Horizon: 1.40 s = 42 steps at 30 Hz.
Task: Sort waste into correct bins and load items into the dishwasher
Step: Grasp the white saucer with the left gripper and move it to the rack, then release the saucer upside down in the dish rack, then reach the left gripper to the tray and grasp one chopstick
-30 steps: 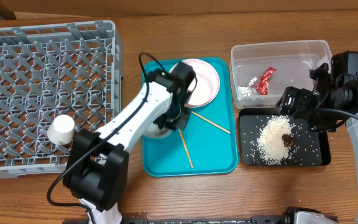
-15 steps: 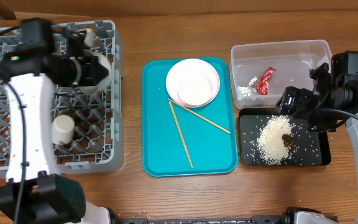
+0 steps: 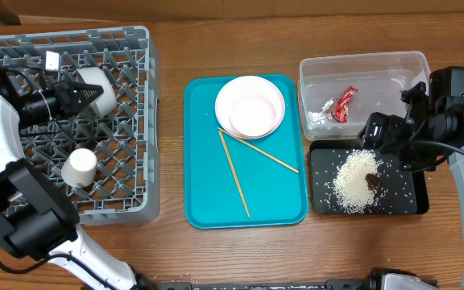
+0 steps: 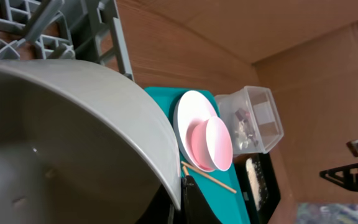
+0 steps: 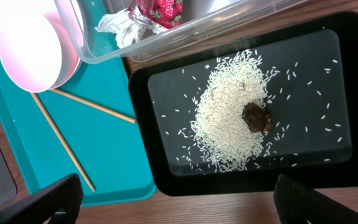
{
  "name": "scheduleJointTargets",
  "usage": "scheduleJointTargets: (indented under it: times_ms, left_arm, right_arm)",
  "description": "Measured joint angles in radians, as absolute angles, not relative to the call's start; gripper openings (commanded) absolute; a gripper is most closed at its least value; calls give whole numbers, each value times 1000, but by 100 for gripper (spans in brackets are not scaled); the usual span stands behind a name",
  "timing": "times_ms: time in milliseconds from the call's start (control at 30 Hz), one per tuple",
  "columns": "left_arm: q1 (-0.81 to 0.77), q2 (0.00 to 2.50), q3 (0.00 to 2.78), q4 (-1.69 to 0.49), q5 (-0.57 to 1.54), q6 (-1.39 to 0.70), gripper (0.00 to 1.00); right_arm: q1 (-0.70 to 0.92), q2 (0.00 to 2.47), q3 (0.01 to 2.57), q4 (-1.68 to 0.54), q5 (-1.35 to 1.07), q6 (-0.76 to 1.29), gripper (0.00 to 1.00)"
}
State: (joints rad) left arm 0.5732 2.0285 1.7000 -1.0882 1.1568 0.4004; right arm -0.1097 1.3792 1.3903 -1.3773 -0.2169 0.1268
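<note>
The plain white bowl (image 3: pixel 99 87) sits tipped on edge over the dish rack (image 3: pixel 22 48) at the counter's far-left corner, its mouth facing the left edge. The left gripper (image 3: pixel 77 95) is clamped on its rim. The right gripper (image 5: pixel 179 202) hangs with fingers spread above the black tray (image 5: pixel 328 162).

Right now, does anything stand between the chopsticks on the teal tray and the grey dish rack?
Nothing visible does. Between the chopsticks and the dish rack lie only the rim of the teal tray and bare table.

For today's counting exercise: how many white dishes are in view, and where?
4. A bowl held at the grey rack, a small cup standing in it; a small bowl on a large plate on the teal tray. None appears hidden.
</note>
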Motion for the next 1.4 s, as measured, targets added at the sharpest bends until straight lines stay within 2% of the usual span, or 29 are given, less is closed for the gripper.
scheduleJointTargets:
  times_ms: [200,433,467,500,533,600,700,833,900,1000,1067,1200,1333,1400]
  left_arm:
    - [619,2096,1702,-1065,1272,408,4]
    - [687,2113,1702,-1103,1283,422,4]
    - [691,2114,1702,-1112,1283,423,9]
    - [696,2115,1702,-1128,1282,423,27]
    - [701,2115,1702,-1150,1271,426,53]
    - [720,2117,1702,-1197,1239,424,67]
    - [764,2126,1702,-1286,1184,421,82]
    - [801,2128,1702,-1331,1156,420,96]
    - [806,2127,1702,-1340,1148,421,100]
    - [793,2084,1702,-1349,1134,419,100]
    - [764,2009,1701,-1350,1111,419,100]
    - [607,1786,1702,-1332,1013,384,100]
    - [295,1657,1703,-1312,753,165,100]
    - [71,1660,1702,-1325,551,-38,100]
  right_arm:
    - [-110,1379,1390,-1381,-217,126,100]
    - [-110,1379,1390,-1381,-217,126,100]
    - [-110,1379,1390,-1381,-217,126,100]
    - [-110,1379,1390,-1381,-217,126,100]
    - [-110,1379,1390,-1381,-217,127,100]
    - [-110,1379,1390,-1382,-217,127,100]
    - [-110,1379,1390,-1382,-217,126,100]
    - [-110,1379,1390,-1393,-217,126,100]
    - [-110,1379,1390,-1394,-217,126,100]
    - [-110,1379,1390,-1399,-217,127,100]
    - [-110,1379,1390,-1399,-217,126,100]
    - [-110,1379,1390,-1417,-168,134,100]
    - [-110,1379,1390,-1428,-41,190,100]
    - [-110,1379,1390,-1428,-10,204,100]
